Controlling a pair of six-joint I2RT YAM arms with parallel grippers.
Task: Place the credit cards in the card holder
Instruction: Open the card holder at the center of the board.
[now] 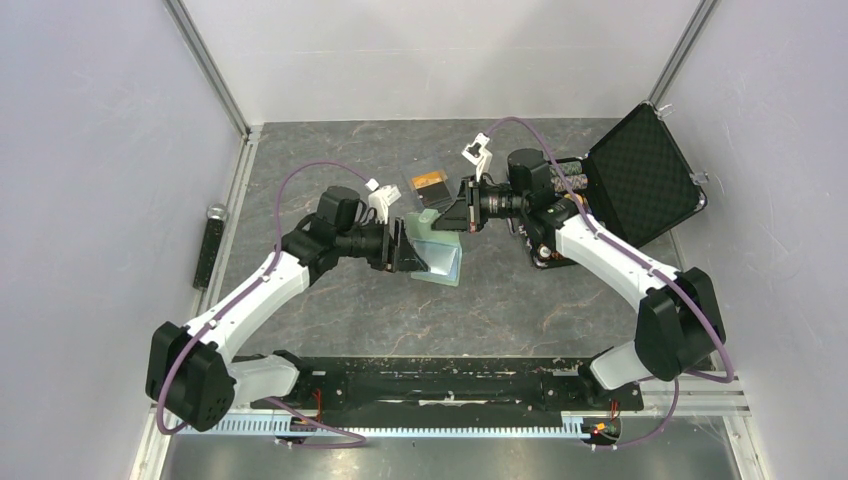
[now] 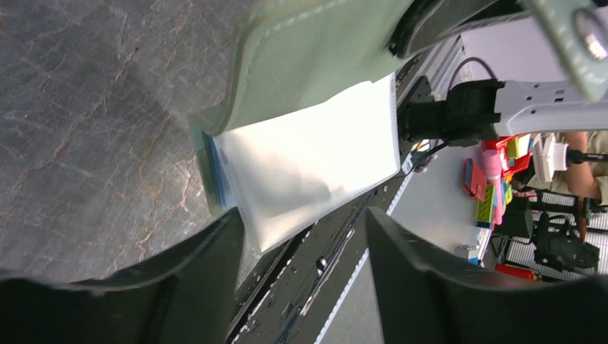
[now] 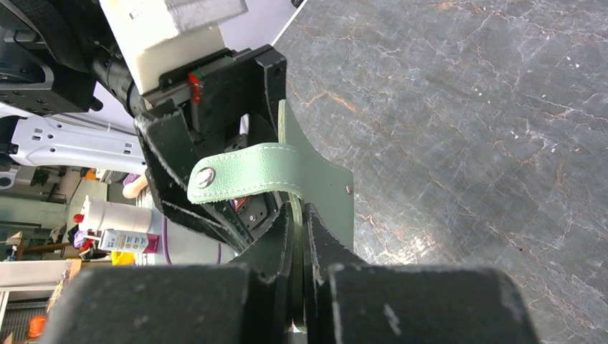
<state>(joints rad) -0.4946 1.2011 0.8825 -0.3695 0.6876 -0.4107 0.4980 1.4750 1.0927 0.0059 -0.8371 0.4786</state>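
The pale green card holder (image 1: 440,258) is held open above the table at the centre. My right gripper (image 1: 447,217) is shut on its green flap (image 3: 323,186), whose edge sits between the closed jaws (image 3: 300,215); the snap tab (image 3: 244,172) curls over to the left. My left gripper (image 1: 410,248) is open, its fingers spread around the holder's lower edge; the clear inner pocket (image 2: 308,165) and green cover (image 2: 308,57) lie just beyond the gripper (image 2: 305,222), touching the left finger. The credit cards (image 1: 430,185), orange and dark, lie on the table behind the grippers.
A large black hard case (image 1: 640,175) stands open at the back right, with small items beside the right arm. A black bar with a silver knob (image 1: 209,248) lies by the left wall. The arm bases' rail (image 1: 430,385) runs along the near edge.
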